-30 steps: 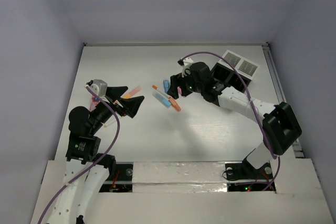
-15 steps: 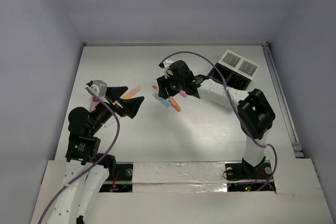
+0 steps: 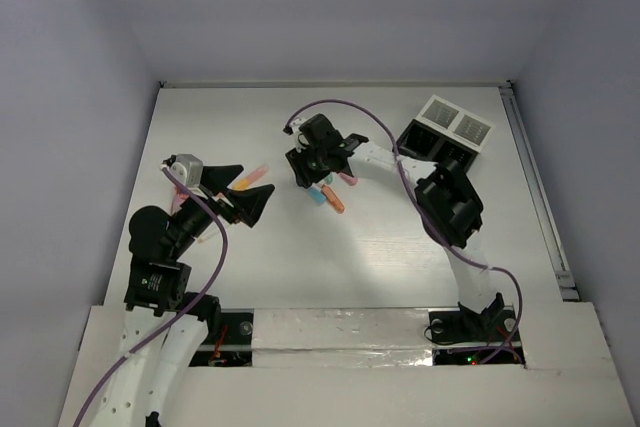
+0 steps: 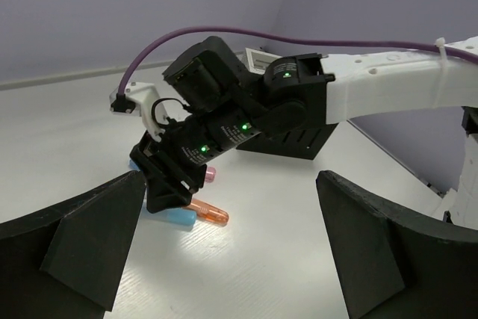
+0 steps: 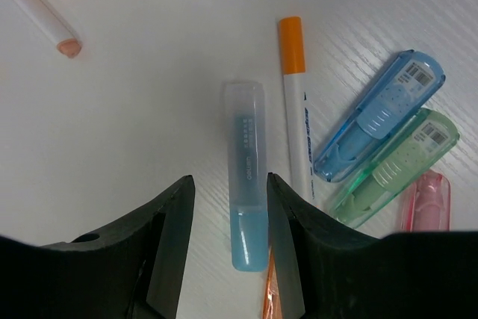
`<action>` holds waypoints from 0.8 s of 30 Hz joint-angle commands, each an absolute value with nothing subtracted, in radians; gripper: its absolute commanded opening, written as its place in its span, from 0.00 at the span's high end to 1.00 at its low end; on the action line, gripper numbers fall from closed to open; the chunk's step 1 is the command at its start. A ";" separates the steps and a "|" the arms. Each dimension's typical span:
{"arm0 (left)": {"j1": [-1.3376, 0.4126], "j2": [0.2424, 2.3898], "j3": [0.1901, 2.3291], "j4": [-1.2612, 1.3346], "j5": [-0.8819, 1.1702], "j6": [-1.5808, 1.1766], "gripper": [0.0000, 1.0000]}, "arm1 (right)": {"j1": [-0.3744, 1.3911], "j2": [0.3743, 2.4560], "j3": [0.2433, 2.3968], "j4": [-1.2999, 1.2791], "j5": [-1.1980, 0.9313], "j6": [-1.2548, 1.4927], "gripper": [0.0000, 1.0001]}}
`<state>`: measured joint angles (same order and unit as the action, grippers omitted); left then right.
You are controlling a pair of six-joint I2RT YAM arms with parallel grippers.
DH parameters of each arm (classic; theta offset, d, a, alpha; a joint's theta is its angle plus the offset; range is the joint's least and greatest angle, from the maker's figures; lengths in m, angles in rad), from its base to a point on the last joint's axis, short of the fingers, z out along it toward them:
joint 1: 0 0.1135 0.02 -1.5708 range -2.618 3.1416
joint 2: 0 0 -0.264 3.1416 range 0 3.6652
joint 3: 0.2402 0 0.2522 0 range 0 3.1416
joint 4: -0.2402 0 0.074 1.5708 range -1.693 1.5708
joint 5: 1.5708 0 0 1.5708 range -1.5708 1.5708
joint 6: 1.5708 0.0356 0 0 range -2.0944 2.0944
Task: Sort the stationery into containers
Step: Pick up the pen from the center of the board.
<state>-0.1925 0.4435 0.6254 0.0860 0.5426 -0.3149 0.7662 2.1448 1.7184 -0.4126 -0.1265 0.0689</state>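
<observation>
**RIGHT GRIPPER REPOSITIONED OVER THE PEN CLUSTER: PICK NOT YET MADE**

Compared with one second earlier, the right gripper (image 3: pixel 312 169) is displaced toward 9 o'clock. It is moved away from the black box (image 3: pixel 415 135) and is now set over the loose stationery at the middle of the table (image 3: pixel 400 247). The arm is stretched further across the table to reach it.

In the right wrist view the jaws are seen parted to a moderate width. One finger is placed on each side of a pale blue pen (image 5: pixel 246 177), and nothing is gripped. At 3 o'clock of that pen an orange-capped marker (image 5: pixel 296 110) is laid just beside it. A blue case (image 5: pixel 381 113), a green case (image 5: pixel 396 162) and a pink case (image 5: pixel 426 199) are laid beyond it.

The black box and the white tray (image 3: pixel 457 120) are located at 2 o'clock of the cluster, well apart from it.

The left gripper (image 3: pixel 243 190) is held wide and empty at 9 o'clock of the cluster.

The change is judged to be an approach for a grasp. Care is required so that the marker is not caught by the closing finger
</observation>
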 commanded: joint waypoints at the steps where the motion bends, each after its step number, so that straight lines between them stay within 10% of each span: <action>1: -0.195 0.431 0.663 0.146 0.568 -0.304 0.01 | 0.787 2.189 1.805 -0.457 -0.104 0.031 0.51; 24: -0.195 0.420 0.661 0.152 0.574 -0.304 0.01 | 0.841 2.390 1.939 -0.469 -0.045 -0.018 0.41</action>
<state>-0.1925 0.4328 0.6254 0.0872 0.5499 -0.3149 0.8116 2.3493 1.9175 -0.4637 -0.0685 0.0158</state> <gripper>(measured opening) 0.990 0.604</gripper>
